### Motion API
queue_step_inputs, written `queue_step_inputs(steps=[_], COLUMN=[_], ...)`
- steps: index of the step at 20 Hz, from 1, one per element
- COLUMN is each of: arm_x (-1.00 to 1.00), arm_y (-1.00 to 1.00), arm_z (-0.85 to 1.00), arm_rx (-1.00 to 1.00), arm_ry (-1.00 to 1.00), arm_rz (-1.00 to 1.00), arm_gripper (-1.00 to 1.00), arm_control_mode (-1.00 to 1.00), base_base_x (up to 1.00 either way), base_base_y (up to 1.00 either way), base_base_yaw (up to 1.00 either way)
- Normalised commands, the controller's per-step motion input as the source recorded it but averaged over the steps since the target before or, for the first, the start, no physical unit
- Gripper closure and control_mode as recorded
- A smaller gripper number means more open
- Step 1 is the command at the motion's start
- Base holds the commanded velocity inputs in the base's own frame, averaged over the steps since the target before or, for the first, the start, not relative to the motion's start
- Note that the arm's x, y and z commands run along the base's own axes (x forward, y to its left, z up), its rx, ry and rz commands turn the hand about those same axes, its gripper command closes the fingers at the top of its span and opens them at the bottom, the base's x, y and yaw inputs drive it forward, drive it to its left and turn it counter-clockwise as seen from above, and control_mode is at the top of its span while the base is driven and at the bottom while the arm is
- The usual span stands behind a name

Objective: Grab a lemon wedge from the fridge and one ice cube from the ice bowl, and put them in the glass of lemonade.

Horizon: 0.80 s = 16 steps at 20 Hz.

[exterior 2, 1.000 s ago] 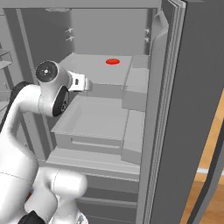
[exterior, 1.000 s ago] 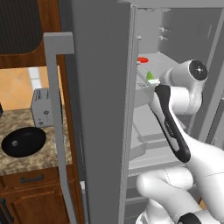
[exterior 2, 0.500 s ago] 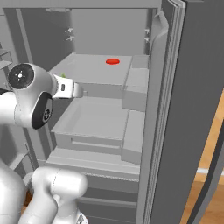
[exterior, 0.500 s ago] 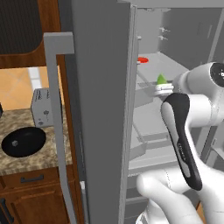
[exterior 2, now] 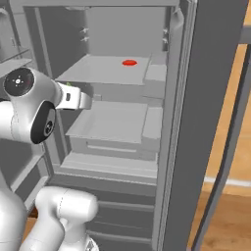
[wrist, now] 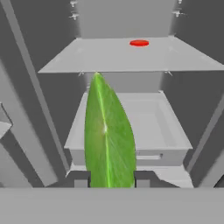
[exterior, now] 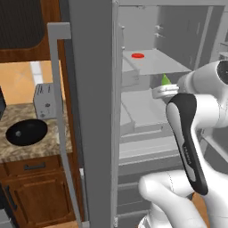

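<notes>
The fridge [exterior: 91, 116] stands open, its grey shelves bare but for a flat red round item. My gripper [wrist: 108, 182] is shut on the lemon wedge [wrist: 107, 135], a yellow-green pointed piece that stands up between the two dark fingertips [wrist: 81, 182]. In the left base view the lemon wedge [exterior: 165, 80] pokes up above the gripper [exterior: 163, 91], level with the middle shelf at the fridge's opening. From the right the gripper [exterior 2: 81, 101] sits left of the shelves. The black ice bowl [exterior: 26, 132] rests on the counter left of the fridge. The glass of lemonade is out of view.
A flat red round item [wrist: 139, 43] lies on the upper shelf [exterior 2: 105, 68]. Below it is a shallow drawer [wrist: 131, 131]. A grey toaster [exterior: 44, 100] stands behind the ice bowl. The open fridge doors [exterior 2: 206, 122] flank the arm on both sides.
The arm has drawn back from the shelves toward the fridge's front with the lemon wedge still in the gripper. The grip has not changed.
</notes>
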Motion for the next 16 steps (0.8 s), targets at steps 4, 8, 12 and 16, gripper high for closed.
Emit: queue_step_inputs(steps=[4, 8, 12, 16], arm_x=[0.00, 0.00, 0.00, 0.00], arm_y=[0.00, 0.00, 0.00, 0.00], arm_z=[0.00, 0.00, 0.00, 0.00], arm_rx=[0.00, 0.00, 0.00, 0.00], arm_ry=[0.00, 0.00, 0.00, 0.00], arm_rz=[0.00, 0.00, 0.00, 0.00], arm_gripper=[1.00, 1.00, 1.00, 1.00], arm_control_mode=[1.00, 1.00, 1.00, 1.00], base_base_x=[-1.00, -1.00, -1.00, -0.67], base_base_y=[-0.05, 0.00, 0.00, 0.21], base_base_yaw=[0.00, 0.00, 0.00, 0.00])
